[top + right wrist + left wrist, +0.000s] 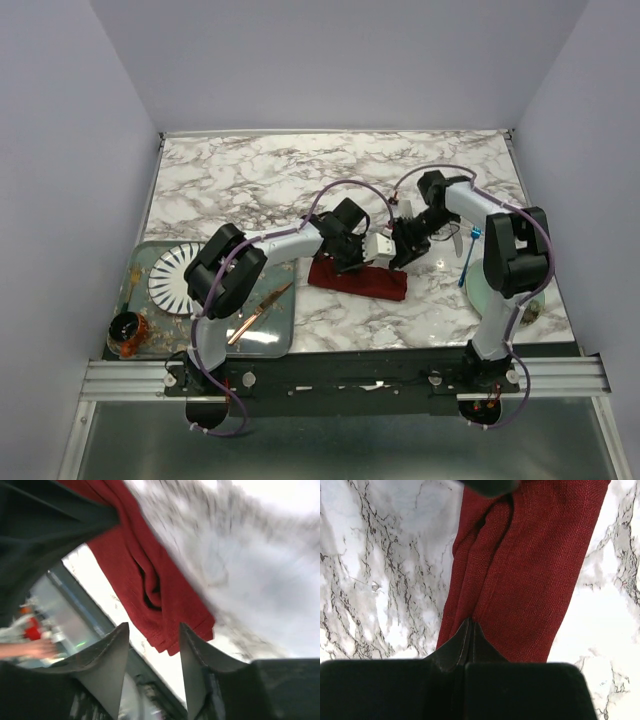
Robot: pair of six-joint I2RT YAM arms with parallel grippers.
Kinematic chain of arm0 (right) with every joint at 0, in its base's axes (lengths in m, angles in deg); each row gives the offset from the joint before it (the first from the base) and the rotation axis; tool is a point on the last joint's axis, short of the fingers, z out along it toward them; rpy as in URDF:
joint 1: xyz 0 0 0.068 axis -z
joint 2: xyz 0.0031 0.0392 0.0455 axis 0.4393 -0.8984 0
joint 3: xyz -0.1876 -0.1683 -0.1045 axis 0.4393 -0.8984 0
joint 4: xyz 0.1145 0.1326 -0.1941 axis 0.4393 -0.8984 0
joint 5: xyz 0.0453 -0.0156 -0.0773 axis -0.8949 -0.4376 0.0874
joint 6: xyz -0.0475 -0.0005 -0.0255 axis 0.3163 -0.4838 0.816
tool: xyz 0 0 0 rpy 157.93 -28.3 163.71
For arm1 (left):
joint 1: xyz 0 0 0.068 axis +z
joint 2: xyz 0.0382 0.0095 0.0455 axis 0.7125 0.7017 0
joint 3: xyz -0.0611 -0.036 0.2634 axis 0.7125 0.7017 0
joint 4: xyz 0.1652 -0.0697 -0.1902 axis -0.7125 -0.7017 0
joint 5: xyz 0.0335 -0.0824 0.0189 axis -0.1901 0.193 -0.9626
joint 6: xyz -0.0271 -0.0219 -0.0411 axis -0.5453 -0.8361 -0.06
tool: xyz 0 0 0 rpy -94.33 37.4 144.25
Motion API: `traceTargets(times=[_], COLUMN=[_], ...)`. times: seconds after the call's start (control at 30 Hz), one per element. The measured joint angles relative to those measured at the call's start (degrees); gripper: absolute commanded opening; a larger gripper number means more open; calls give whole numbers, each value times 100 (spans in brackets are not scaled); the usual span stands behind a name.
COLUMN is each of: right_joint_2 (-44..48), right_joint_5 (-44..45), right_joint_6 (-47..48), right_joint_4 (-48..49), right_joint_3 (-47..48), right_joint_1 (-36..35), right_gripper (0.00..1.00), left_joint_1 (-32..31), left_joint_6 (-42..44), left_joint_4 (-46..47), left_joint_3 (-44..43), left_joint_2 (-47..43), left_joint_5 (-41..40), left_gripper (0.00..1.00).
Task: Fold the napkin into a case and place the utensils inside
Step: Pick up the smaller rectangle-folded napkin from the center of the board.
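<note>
Maroon napkin (358, 278) lies folded into a narrow strip at mid-table, and I have both grippers at it.

The strip sits on the marble table (250, 180) between the two arms, running left to right. In my left wrist view the left gripper (348, 262) has its jaws pressed together on the near edge of the cloth, with a crease running out from the tips. The right gripper (152, 627) is at the strip's right end, jaws apart at a medium gap and holding nothing. The blue-handled fork (468, 255) lies right of the napkin, apart from it and near a pale plate (478, 292). The copper knife (258, 312) rests on the tray (275, 330) at the left. I can't make out the silvery utensil clearly.
</note>
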Motion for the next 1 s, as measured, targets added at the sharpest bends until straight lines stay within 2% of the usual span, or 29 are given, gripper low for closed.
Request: traceTargets(times=[0.17,0.47,0.67,1.0], right_joint_2=[79,-708,-1117,-1534], right_joint_5=[2,-81,-175,-636], right_joint_6=[511,697,754,1084], right_joint_4=[-48,-42,-59,-431], right_joint_3=[741,1231,1410,1687], right_joint_1=[0,-323,-535,-656], right_gripper=[71,75,73,60], left_joint_1=[0,0,0,0], left_joint_6=[160,426,549,573], left_joint_4=[232,448,511,538], left_joint_3=[203,400,424,433], left_joint_2=[-103,-205,-205,-205], left_joint_5=[13,31,39,42], left_gripper=[0,0,0,0])
